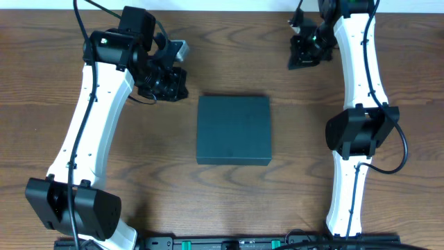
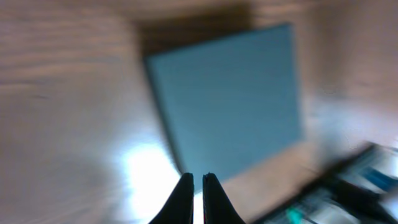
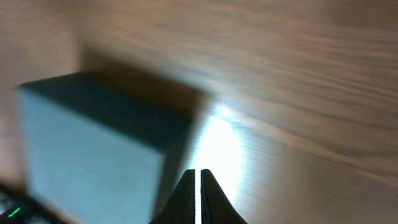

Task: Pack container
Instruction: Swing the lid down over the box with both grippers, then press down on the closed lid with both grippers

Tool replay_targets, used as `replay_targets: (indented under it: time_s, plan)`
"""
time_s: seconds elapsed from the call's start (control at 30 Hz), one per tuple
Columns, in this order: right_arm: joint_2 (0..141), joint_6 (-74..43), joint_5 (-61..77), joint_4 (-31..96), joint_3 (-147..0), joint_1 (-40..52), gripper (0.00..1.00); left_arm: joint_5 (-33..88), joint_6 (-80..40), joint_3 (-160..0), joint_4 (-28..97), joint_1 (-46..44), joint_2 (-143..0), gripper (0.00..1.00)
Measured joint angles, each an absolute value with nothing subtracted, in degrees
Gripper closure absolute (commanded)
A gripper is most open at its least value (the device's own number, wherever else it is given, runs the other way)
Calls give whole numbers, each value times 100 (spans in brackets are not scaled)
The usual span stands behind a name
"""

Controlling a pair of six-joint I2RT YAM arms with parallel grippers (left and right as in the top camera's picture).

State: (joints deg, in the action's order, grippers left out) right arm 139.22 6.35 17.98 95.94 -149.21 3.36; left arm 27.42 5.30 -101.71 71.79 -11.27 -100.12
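Overhead and wrist views, bimanual packing rig. The container [image 1: 233,130] sits at the middle of the table [image 1: 229,201], lid down and flat, square to the table edges and untouched by either arm. The left gripper [image 2: 198,180] hovers just off the container's far-left corner with its jaws pressed together and nothing between them. The right gripper [image 3: 199,174] hangs well apart from the box, near the table's far edge on the right side. Its jaws are likewise all but closed and empty.

Hazards: with both pairs of jaws narrow, neither can pinch the lid's edge. A closed fingertip nudging the flap would probably skate the light box across the smooth wood rather than lift the lid, unless the other arm braces it. Neither the hinge side nor any lid seam can be made out in any view, so a pry from the wrong edge is likely.

View comparison: only the overhead view gives the arms' positions relative to the box and its square outline. Both wrist views are blurred, but only they show the fingertips meeting. The right wrist view best reveals a side wall of the box, and hence its height. No items to pack appear anywhere.
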Motion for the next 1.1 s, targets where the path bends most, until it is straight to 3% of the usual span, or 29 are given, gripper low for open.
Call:
replay_targets:
  time_s: [0.27, 0.5, 0.8, 1.1]
  plan:
    - [13474, -123, 228, 9369, -14918, -8, 95, 1540, 722, -10171, 6875, -1337, -10012, 94]
    - [12171, -779, -132, 9708, -14918, -51, 95, 871, 760, -10171, 6873, -1931, -10012, 94]
    - [11675, -1070, 47, 9708, -14730, 1066, 99, 642, 819, -10171, 6582, -2311, -10108, 94]
    - [11518, -1559, -209, 9710, -12951, 1925, 98, 591, 928, -10171, 6416, -2390, -10836, 94]
